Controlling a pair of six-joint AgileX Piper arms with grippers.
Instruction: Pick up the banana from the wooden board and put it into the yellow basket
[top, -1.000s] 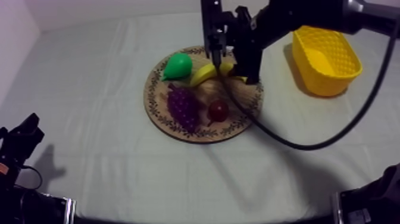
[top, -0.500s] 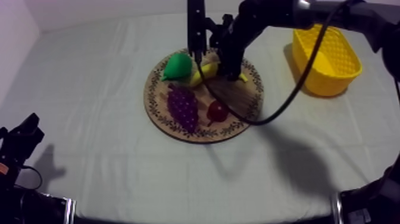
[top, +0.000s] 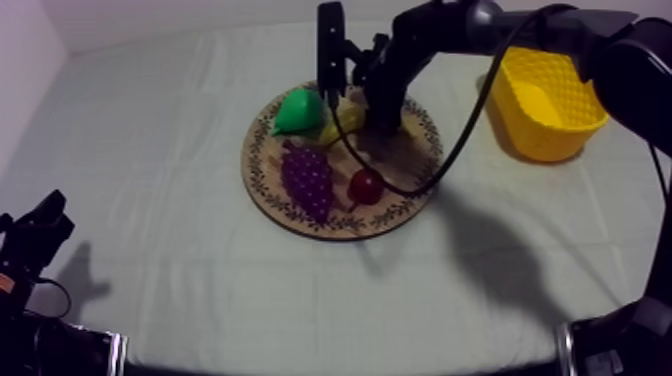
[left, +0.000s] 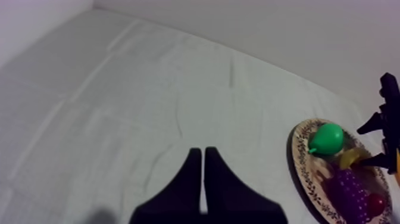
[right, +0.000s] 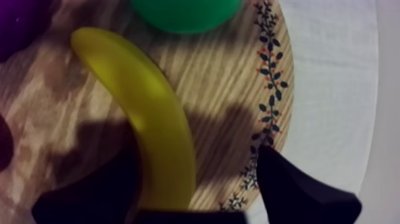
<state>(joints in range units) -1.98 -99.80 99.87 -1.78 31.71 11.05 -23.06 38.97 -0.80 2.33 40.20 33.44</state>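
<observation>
At mid worktop (top: 180, 290), a round wooden board (top: 264, 186) with a patterned rim, bearing four toy fruits: green pear (top: 298, 110) at the far left, banana (top: 342, 122) just beside it, bunch of grapes (top: 308, 178) nearer, small red fruit (top: 366, 185) just right of the grapes. Well apart to the board's right, a yellow basket (top: 555, 130), upright, its lattice inside bare.

Right hand (top: 357, 110) low over the board's far part, fingers (right: 297, 187) spread to either side of the banana, clamped on nothing. From the right wrist: one finger close along the banana, the other apart from it over the patterned rim. Banana flat on the wood, outside the basket.

Left hand (left: 203, 173) at the worktop's near left, fingers pressed together in a narrow wedge, gripping nothing.

Hard to make out: from above, the banana's right end covered by the right arm. From the right wrist, its near end lost under the hand, the pear cut to a green arc, the grapes to a purple sliver. Finger touching the banana or not: cannot tell.
</observation>
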